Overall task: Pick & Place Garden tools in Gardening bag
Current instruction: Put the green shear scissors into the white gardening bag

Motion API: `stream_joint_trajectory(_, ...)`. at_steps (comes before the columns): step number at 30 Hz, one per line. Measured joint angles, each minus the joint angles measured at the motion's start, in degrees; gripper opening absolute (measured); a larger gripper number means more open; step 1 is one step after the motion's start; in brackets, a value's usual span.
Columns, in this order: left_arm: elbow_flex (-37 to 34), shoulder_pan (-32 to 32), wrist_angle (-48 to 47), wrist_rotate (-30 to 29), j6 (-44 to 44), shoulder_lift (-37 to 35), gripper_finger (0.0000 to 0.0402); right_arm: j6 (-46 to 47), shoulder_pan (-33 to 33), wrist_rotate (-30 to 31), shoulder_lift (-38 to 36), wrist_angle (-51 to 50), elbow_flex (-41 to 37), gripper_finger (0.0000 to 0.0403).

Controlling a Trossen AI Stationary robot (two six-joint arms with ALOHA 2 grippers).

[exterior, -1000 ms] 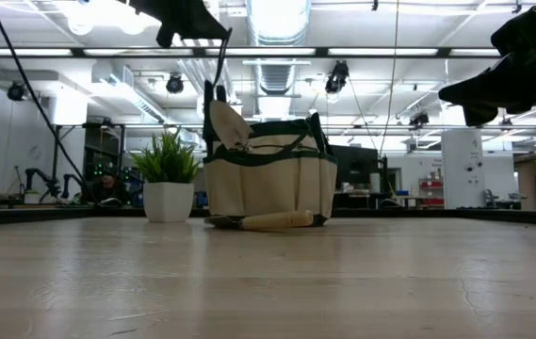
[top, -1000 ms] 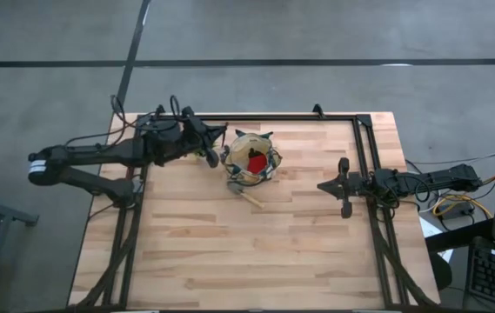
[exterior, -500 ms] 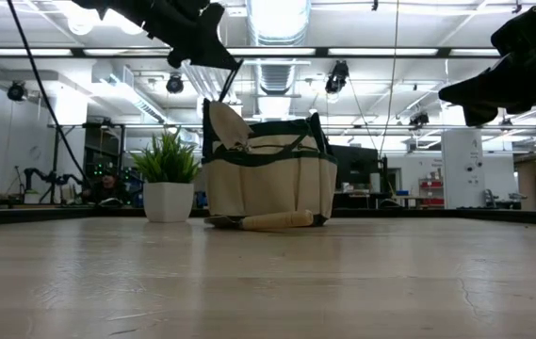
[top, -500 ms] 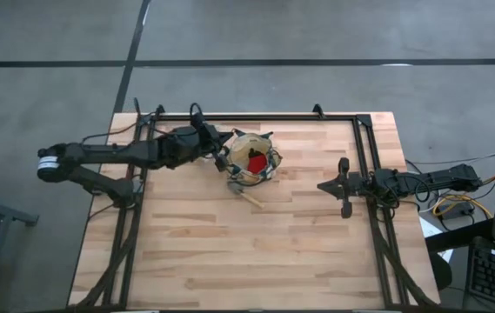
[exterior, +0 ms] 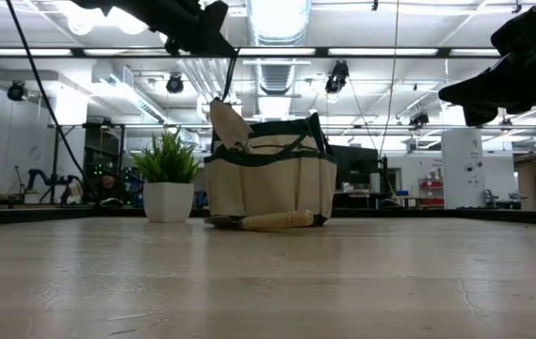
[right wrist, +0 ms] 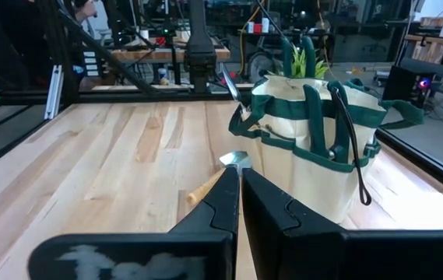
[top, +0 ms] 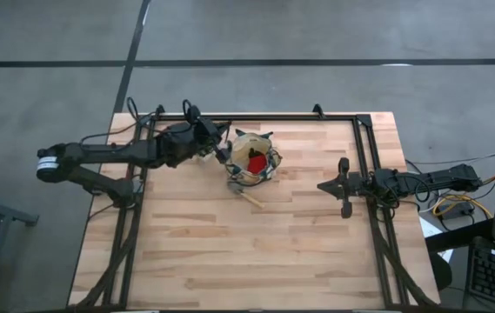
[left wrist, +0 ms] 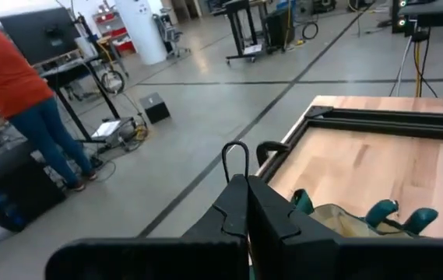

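The tan gardening bag (top: 252, 163) with dark green trim stands at the table's far middle, with a red item (top: 256, 163) inside. A wooden-handled trowel (exterior: 272, 220) lies on the table against the bag's near side. My left gripper (top: 218, 149) hovers just left of the bag's rim, shut on a thin dark tool (exterior: 229, 77) that hangs down to the bag. My right gripper (top: 344, 187) waits shut at the table's right side, holding nothing. My left gripper pinches the thin dark tool between its two shut fingers, which point roughly level toward the bag. A thin wire loop (left wrist: 235, 158) of the tool stands out past the fingertips. The rest hangs below the fingers and slants down to the bag's left rim (exterior: 219, 102), clear of the table.
A green potted plant (exterior: 167, 177) in a white pot stands beside the bag. A black frame rail (top: 256, 116) runs along the table's far and side edges. The wide wooden tabletop (top: 230, 252) lies in front of the bag. A person (left wrist: 19, 101) stands beyond the table.
My left gripper has moved toward the table's right, closer to the bag's rim, sinking a little and rolling about its own axis. It stays shut, and the thin tool under it has swung along toward the bag.
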Motion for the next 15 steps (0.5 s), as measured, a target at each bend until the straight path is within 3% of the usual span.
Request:
stream_joint_trajectory(5, -1.0, -0.1, -3.7, 3.2, -5.0, 0.0, 0.0, 0.0, 0.0, 0.0, 0.0, 0.0, 0.0, 0.0013)
stream_joint_trajectory(15, -4.7, 0.6, -3.1, 3.2, -7.0, 0.3, 0.0, 0.1, 0.0, 0.0, 0.0, 0.0, 0.0, 0.0013)
